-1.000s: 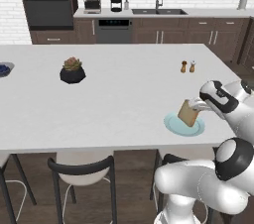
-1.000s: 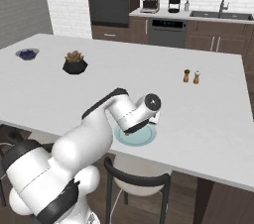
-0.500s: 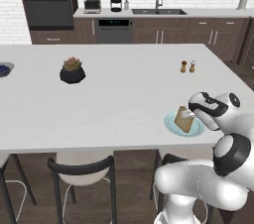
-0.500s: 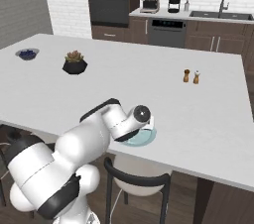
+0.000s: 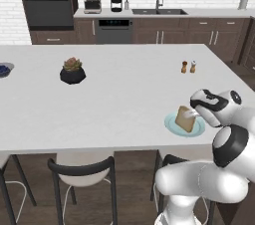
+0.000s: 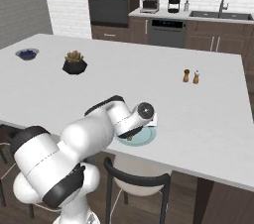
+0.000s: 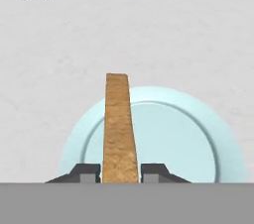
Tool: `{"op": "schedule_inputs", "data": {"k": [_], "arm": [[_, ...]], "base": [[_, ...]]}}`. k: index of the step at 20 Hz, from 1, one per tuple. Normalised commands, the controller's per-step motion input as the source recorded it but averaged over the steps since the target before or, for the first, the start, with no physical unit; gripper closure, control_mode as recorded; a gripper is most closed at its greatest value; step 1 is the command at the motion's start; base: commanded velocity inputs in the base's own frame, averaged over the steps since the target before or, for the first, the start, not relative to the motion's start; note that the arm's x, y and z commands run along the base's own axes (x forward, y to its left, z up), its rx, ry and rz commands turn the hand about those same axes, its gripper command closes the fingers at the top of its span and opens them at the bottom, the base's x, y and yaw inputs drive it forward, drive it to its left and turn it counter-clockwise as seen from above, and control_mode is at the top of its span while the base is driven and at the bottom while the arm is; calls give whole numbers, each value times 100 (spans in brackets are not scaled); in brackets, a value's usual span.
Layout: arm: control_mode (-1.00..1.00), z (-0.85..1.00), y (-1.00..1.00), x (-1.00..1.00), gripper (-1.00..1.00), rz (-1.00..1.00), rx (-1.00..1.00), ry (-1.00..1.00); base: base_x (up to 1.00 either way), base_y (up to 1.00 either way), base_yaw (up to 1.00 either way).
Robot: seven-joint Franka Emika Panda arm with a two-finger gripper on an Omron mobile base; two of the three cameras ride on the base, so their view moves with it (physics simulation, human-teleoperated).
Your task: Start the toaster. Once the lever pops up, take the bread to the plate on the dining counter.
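Golden-tan bread (image 7: 119,129) stands on edge over the pale teal plate (image 7: 198,139).

Pretty bright, flat rendered lighting all over, hardly any shadows on the white dining counter (image 5: 124,89), no glare, though everything looks soft and kinda low-res, especially the far-off cabinets.

Potted plant (image 5: 72,71), shakers (image 5: 188,66) well apart.
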Motion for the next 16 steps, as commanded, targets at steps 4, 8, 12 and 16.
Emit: {"op": "schedule_inputs", "data": {"k": [4, 8, 12, 16], "arm": [[-100, -44, 1, 1, 100, 8, -3, 0], [-100, -34, 4, 10, 100, 7, 0, 0], [-100, -47, 4, 0, -100, 4, 0, 2], [-100, -19, 0, 1, -100, 0, 0, 2]], "base": [[0, 0, 0], [0, 0, 0], [0, 0, 0], [0, 0, 0]]}}
